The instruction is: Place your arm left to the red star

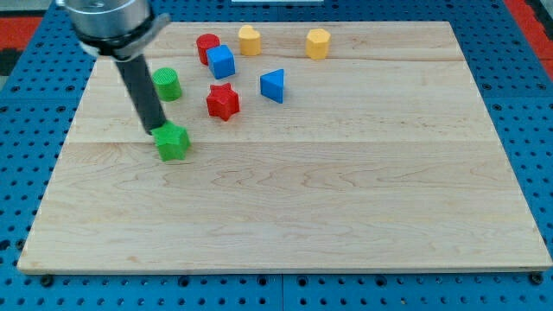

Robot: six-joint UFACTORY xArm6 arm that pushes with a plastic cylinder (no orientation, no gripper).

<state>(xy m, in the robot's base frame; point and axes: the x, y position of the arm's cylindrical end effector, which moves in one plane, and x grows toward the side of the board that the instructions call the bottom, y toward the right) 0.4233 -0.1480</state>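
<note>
The red star [223,101] lies on the wooden board [346,190] in its upper left part. My tip [155,130] is well to the view's left of the star and a little lower. It touches the top left of a green star-shaped block [173,142]. The rod rises from the tip to the arm's grey end at the view's top left.
A green cylinder [167,84] stands just right of the rod. A red cylinder [206,47] and a blue cube [221,61] sit above the red star. A blue triangular block [273,85] lies to its right. Two yellow blocks [250,40] [317,43] sit near the top edge.
</note>
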